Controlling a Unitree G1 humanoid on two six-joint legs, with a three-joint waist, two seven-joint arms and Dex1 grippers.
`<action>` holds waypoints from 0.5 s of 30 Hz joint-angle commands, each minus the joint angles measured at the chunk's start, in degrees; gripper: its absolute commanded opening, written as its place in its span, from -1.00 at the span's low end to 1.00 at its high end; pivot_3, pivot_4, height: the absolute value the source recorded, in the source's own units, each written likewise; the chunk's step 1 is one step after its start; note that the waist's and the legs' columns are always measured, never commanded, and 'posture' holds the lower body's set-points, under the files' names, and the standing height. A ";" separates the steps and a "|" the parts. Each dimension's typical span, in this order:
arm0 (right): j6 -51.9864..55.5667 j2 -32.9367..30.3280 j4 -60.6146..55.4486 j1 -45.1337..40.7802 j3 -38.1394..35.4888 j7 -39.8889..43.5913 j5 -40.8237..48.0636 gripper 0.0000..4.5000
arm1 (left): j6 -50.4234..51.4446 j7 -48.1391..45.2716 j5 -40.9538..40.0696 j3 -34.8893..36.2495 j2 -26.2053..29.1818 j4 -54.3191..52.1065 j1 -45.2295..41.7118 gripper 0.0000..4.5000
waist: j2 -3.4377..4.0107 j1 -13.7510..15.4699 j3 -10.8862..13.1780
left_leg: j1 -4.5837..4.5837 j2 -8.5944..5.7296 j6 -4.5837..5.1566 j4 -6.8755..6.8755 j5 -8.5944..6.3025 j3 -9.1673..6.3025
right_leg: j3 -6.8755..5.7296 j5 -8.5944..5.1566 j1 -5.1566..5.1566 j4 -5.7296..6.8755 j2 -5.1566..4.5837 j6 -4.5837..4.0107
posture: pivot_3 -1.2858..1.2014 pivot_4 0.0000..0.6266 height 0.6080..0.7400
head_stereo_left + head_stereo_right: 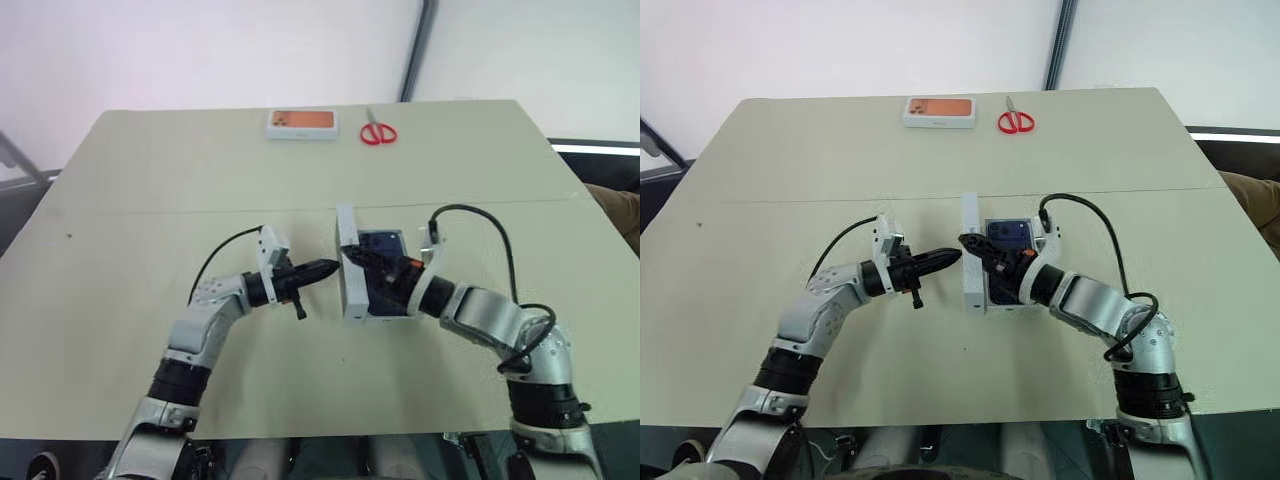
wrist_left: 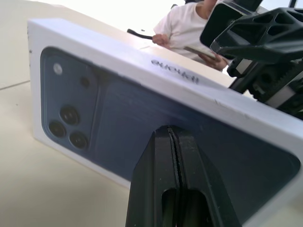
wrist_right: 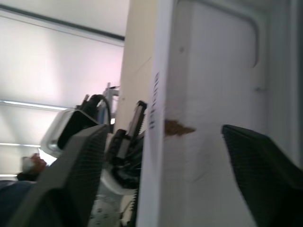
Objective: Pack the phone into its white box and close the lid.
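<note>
At frame centre, my left tool (image 1: 322,268), pinched shut, points at the lid (image 1: 346,262), standing on edge; my right tool (image 1: 368,264) straddles it wide. Light, stiff, slippery cardboard: I'd grip its long walls.

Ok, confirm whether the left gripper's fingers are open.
No. In the left wrist view the left gripper has its two black fingers pressed together, just in front of the lid.

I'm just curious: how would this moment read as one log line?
left hand: shut, empty, beside lid | right hand: open astride lid wall | lid: on edge | phone: in white box
</note>
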 commanded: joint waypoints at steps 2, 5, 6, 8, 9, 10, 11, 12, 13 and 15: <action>-5.07 -7.78 -3.42 -0.42 -3.85 12.97 -15.82 0.99 | -2.13 0.79 0.86 -1.25 -3.21 1.94 -2.46 -1.00 | 0.00 -0.08 0.00 | 0.00 0.03 0.01 -0.02 0.00 -0.01 | -0.02 0.00 0.01 -0.01 0.03 0.00 | 0.03 -0.52 1.00; -10.48 -9.55 -2.10 0.22 -6.77 16.50 -24.64 0.99 | -3.26 1.39 2.17 -3.31 -6.63 3.91 -3.40 -1.00 | -0.03 0.05 0.01 | -0.01 -0.02 0.02 0.03 -0.01 -0.01 | -0.05 -0.01 0.04 -0.03 0.02 0.03 | 0.03 -0.52 1.00; -11.61 -11.98 -3.80 1.22 -4.65 19.67 -30.15 0.99 | -3.27 1.33 2.36 -4.01 -7.56 4.17 -3.48 -1.00 | -0.02 0.00 0.00 | 0.00 -0.01 0.03 0.03 -0.01 0.00 | -0.05 0.00 0.07 -0.05 0.02 0.03 | 0.03 -0.52 1.00; -13.39 -15.09 -5.90 2.73 -1.07 24.40 -39.37 0.99 | -3.77 1.07 2.85 -4.87 -8.58 4.62 -3.56 -1.00 | -0.01 -0.13 0.00 | 0.00 0.00 0.03 0.02 -0.02 0.00 | -0.05 0.00 0.07 -0.05 0.01 0.03 | 0.03 -0.52 1.00; -15.25 -15.62 -6.13 3.47 -0.48 25.87 -43.19 0.89 | -3.70 1.20 2.90 -5.14 -9.17 4.84 -3.73 -1.00 | -0.01 -0.26 0.00 | 0.00 0.02 0.03 0.00 -0.02 0.01 | -0.05 -0.01 0.03 -0.05 0.04 0.03 | 0.03 -0.52 1.00; -16.86 -16.31 -5.70 4.19 0.12 26.54 -46.97 0.75 | -3.88 1.15 3.08 -5.29 -9.38 4.95 -3.84 -1.00 | -0.01 -0.35 0.00 | 0.00 0.04 0.03 -0.01 -0.02 0.01 | -0.04 0.00 0.02 -0.05 0.06 0.03 | 0.03 -0.52 1.00; -18.83 -17.59 -5.69 4.93 1.60 27.73 -51.97 0.61 | -3.91 1.01 3.15 -5.29 -9.44 5.04 -3.93 -1.00 | 0.00 -0.35 0.00 | 0.00 0.07 0.03 -0.01 -0.01 0.01 | -0.04 0.00 0.02 -0.05 0.09 0.03 | 0.03 -0.52 1.00; -20.77 -18.76 -5.89 5.44 3.27 29.28 -56.67 0.38 | -3.90 0.84 3.21 -5.22 -9.23 5.16 -4.01 -1.00 | 0.01 -0.28 -0.01 | 0.01 0.07 0.03 0.00 -0.01 0.01 | -0.03 0.00 0.02 -0.03 0.09 0.03 | 0.03 -0.52 1.00; -21.90 -18.82 -6.01 5.62 3.96 29.93 -59.55 0.16 | -4.04 0.63 3.47 -5.05 -8.56 5.27 -4.05 -1.00 | 0.00 -0.21 0.00 | 0.01 0.05 0.03 0.01 -0.01 0.02 | -0.03 0.00 0.02 -0.02 0.08 0.03 | 0.03 -0.52 1.00; -23.51 -18.54 -6.14 5.63 5.02 31.35 -63.88 -0.31 | -3.75 0.39 3.30 -4.36 -7.14 5.06 -4.02 -1.00 | 0.00 -0.26 -0.01 | 0.01 0.05 0.02 0.03 -0.01 0.02 | -0.02 0.00 0.02 -0.02 0.08 0.03 | 0.03 -0.52 1.00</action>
